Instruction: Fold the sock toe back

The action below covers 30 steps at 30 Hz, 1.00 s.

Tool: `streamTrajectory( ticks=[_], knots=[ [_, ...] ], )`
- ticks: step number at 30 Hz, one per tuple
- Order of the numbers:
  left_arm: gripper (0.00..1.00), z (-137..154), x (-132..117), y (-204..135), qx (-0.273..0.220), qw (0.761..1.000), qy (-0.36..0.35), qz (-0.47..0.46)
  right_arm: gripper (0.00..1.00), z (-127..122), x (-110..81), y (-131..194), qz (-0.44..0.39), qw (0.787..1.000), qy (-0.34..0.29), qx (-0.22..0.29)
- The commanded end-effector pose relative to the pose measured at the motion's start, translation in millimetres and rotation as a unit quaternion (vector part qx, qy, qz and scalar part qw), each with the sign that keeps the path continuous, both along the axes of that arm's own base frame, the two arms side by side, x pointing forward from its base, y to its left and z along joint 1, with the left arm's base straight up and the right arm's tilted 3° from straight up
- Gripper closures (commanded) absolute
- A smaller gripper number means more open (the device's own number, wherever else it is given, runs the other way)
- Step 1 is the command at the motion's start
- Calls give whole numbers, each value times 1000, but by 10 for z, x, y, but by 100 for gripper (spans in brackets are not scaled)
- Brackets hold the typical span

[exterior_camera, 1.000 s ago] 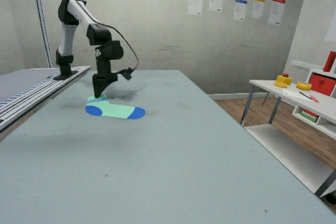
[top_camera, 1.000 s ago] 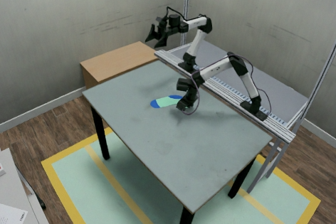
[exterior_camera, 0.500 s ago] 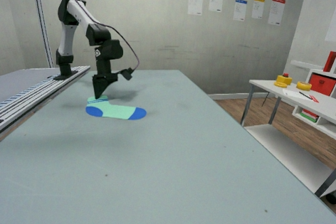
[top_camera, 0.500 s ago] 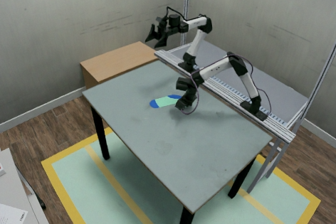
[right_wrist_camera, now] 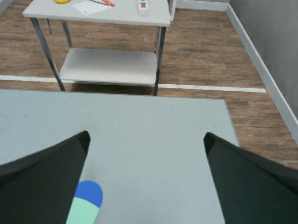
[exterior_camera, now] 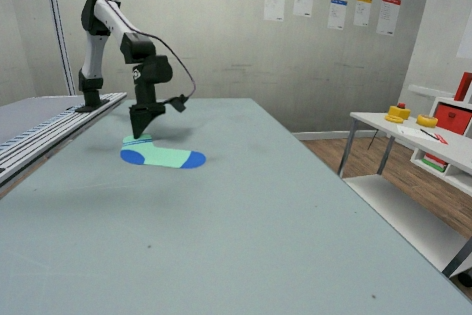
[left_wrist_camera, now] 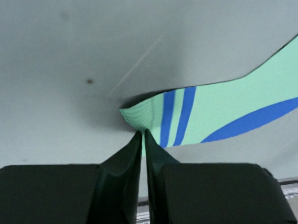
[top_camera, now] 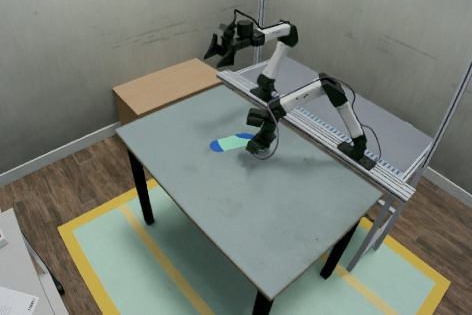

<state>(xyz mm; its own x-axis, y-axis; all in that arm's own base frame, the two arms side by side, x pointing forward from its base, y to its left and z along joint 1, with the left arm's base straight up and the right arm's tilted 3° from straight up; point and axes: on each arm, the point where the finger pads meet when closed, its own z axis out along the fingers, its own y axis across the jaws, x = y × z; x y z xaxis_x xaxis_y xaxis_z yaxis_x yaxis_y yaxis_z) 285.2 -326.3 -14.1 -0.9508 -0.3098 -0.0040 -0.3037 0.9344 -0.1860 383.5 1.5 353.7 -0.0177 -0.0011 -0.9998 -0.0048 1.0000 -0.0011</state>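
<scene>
The mint sock (top_camera: 232,142) (exterior_camera: 167,157) (left_wrist_camera: 220,112) (right_wrist_camera: 82,212) lies flat on the table, apart from its pinched cuff. Its blue toe (top_camera: 216,146) (exterior_camera: 194,160) (right_wrist_camera: 90,191) points away from the left gripper. The blue heel (top_camera: 245,136) (exterior_camera: 132,156) (left_wrist_camera: 250,123) lies between foot and cuff. My left gripper (top_camera: 251,150) (exterior_camera: 135,136) (left_wrist_camera: 143,132) is shut on the cuff end, whose ribbed fabric is bunched and slightly raised at the tips. My right gripper (top_camera: 212,62) (right_wrist_camera: 147,134) is open and empty, high above the table.
The table (top_camera: 240,211) (exterior_camera: 225,241) has a metal rail (top_camera: 320,136) along the arms' side. A wooden cabinet (top_camera: 167,83) stands beyond one end. A white side table (exterior_camera: 400,136) (right_wrist_camera: 117,15) stands apart across the floor.
</scene>
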Motion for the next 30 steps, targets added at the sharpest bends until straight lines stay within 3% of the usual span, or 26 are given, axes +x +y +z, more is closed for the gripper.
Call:
streamTrajectory(
  ticks=[1,7,12,16,18,21,22,30],
  knots=[
    [98,307,109,8,-7,1000,-23,2,0,68,-10,-15,-2,1000,-9,1],
    [98,529,83,-38,-24,1000,-18,-2,0,68,-10,-15,-2,1000,-9,1],
    [98,338,-49,2,-3,1000,-9,0,0,68,-10,-15,-2,1000,-9,1],
    [98,343,-51,1,-4,1000,-8,-1,0,68,-10,-15,-2,1000,-9,1],
    [98,478,117,-68,-29,999,-25,4,0,68,-10,-15,-2,1000,-9,1],
    [98,479,67,-114,-29,999,-25,-4,0,68,-10,-15,-2,1000,-9,1],
    [98,399,21,49,-21,1000,-17,-3,0,68,-10,-15,-2,1000,-9,1],
    [98,403,-9,203,-22,1000,-18,-2,0,68,-10,-15,-2,1000,-9,1]
  ],
)
